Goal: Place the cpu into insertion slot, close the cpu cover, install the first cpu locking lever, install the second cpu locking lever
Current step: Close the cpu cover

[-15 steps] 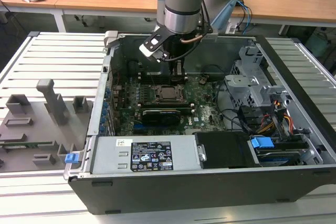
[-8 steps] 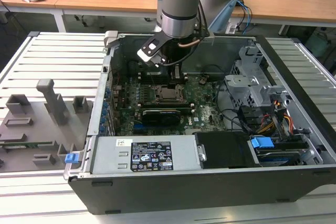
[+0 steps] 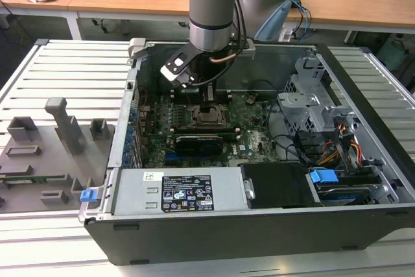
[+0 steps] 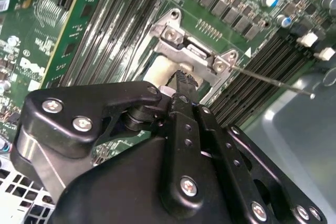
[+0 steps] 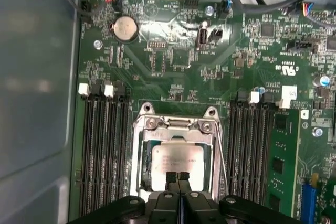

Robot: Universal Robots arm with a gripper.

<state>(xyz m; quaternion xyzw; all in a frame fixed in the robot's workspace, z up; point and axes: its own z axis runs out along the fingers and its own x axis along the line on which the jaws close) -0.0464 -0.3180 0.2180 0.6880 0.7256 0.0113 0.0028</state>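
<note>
In the first wrist view the cpu [image 5: 177, 156] lies flat in the insertion slot [image 5: 144, 156], its pale metal top showing through the cut-out of the cpu cover [image 5: 176, 125]. The cover lies down over the slot. My gripper [image 5: 178, 176] is shut, fingertips together over the chip's near edge, with nothing between them. A thin wire locking lever [image 5: 222, 156] runs along one side of the socket. In the second wrist view this lever [image 4: 273, 81] reaches out from the socket's corner over the memory slots, just beyond my gripper [image 4: 184, 80]. In the exterior view my gripper [image 3: 209, 109] hangs right over the socket [image 3: 211, 120].
Long black memory slots [image 5: 105, 145] flank the socket on both sides. A coin battery [image 5: 126, 28] and cables sit farther along the board. The case wall [image 5: 37, 103] is close. A drive cage [image 3: 311, 105], power supply [image 3: 185, 191] and grey fixture tray [image 3: 45, 154] surround the board.
</note>
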